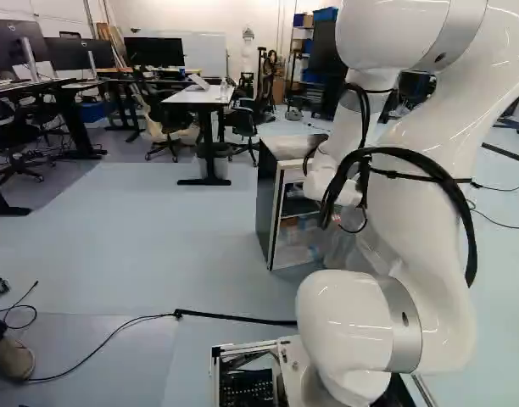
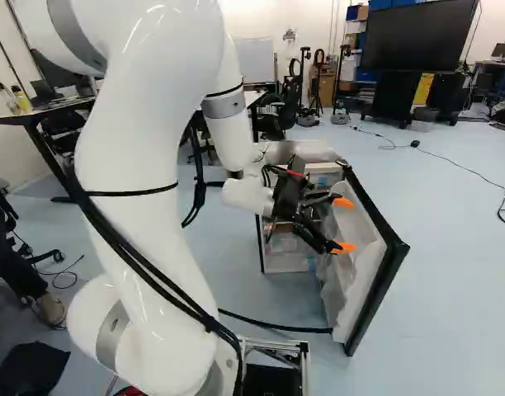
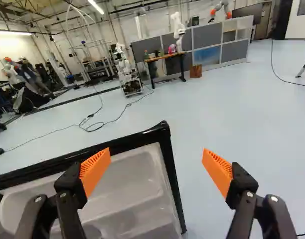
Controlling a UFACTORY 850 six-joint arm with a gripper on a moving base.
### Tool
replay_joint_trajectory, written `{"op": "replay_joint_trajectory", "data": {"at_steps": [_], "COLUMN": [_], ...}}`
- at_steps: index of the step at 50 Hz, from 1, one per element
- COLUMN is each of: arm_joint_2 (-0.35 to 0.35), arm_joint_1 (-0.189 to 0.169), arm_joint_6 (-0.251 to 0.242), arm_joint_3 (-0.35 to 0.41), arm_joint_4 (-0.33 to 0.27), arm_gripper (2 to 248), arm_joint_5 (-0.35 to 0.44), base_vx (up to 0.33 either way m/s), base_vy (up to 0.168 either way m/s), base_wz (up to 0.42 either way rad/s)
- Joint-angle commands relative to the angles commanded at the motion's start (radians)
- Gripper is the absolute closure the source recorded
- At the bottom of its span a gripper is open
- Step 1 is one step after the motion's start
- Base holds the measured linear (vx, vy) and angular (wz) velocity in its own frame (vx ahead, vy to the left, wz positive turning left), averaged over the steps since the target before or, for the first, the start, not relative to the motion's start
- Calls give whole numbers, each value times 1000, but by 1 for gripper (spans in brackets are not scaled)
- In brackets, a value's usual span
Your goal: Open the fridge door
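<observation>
One squat, dark-sided, boxy fridge (image 2: pixel 306 151) stands leftmost in the right base view. Next, the black two-fingered gripper with orange pads (image 2: pixel 343 224) is spread wide, holding nothing. Rightmost, swung well out, is the black-edged door with pale moulded lining (image 2: pixel 361 276): probably rigid, slick inside, best pushed near its free edge.

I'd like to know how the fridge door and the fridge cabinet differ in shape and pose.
The fridge door is a thin panel, while the fridge cabinet is a deep box. The door stands swung out at an angle, whereas the cabinet faces forward with its front uncovered. Both stand upright and pair a dark outside with a pale inside.
</observation>
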Motion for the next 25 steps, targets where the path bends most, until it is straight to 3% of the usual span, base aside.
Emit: {"op": "replay_joint_trajectory", "data": {"at_steps": [25], "arm_joint_2": [85], "arm_joint_1": [129], "arm_joint_6": [0], "arm_joint_3": [122], "arm_joint_4": [-179], "arm_gripper": [3], "arm_joint_5": [-41], "base_vx": [0], "base_vy": [0], "base_wz": [0]}}
